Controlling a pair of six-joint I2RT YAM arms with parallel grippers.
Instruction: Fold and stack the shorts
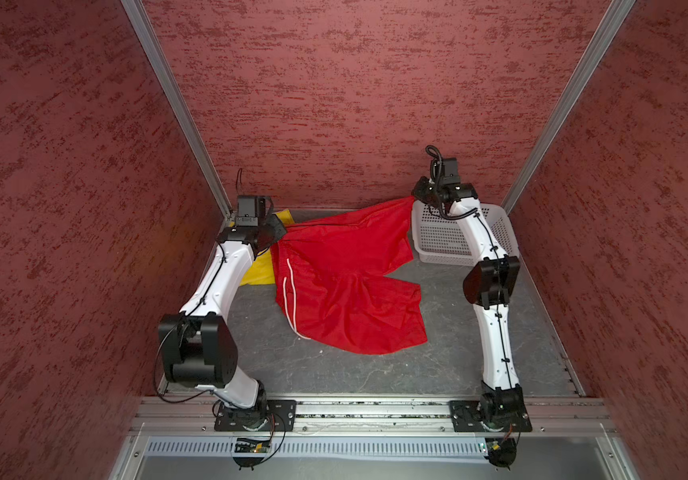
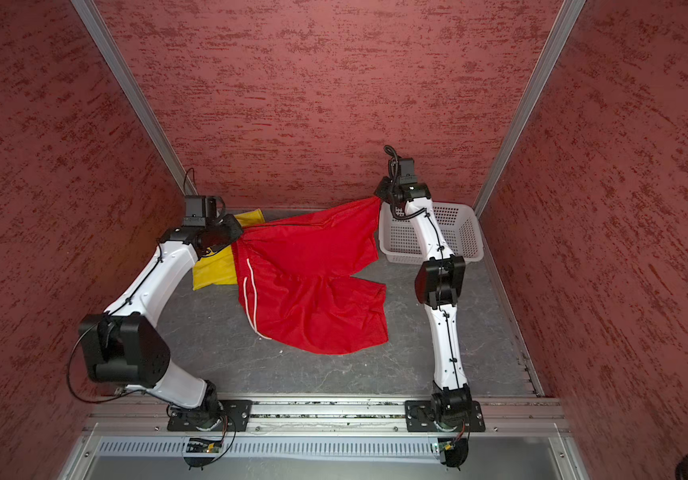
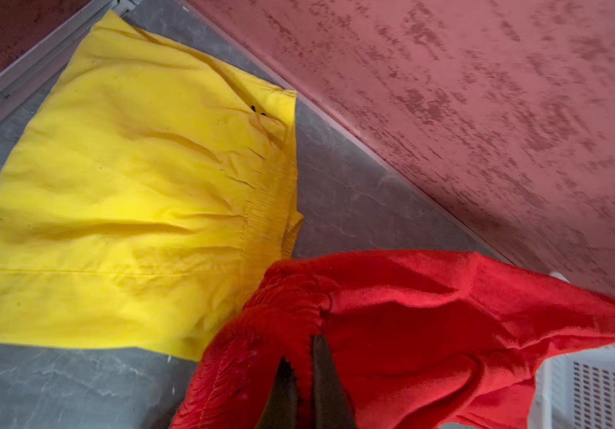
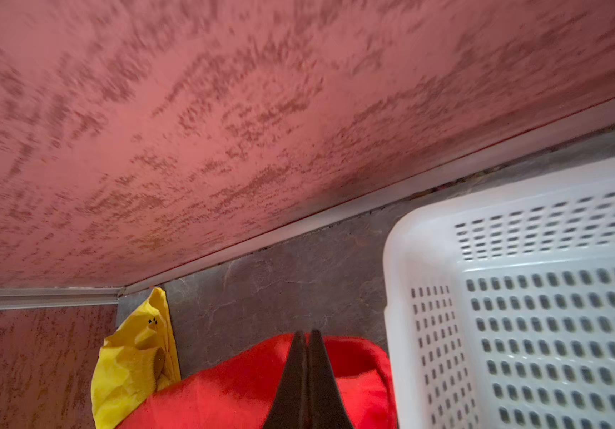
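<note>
Grey tabletop (image 1: 334, 374), open strip before red shorts (image 1: 346, 291)

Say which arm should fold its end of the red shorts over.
Probably right: the right gripper holds a raised leg corner of the red shorts; the left gripper clamps the waistband beside the yellow shorts.
</note>
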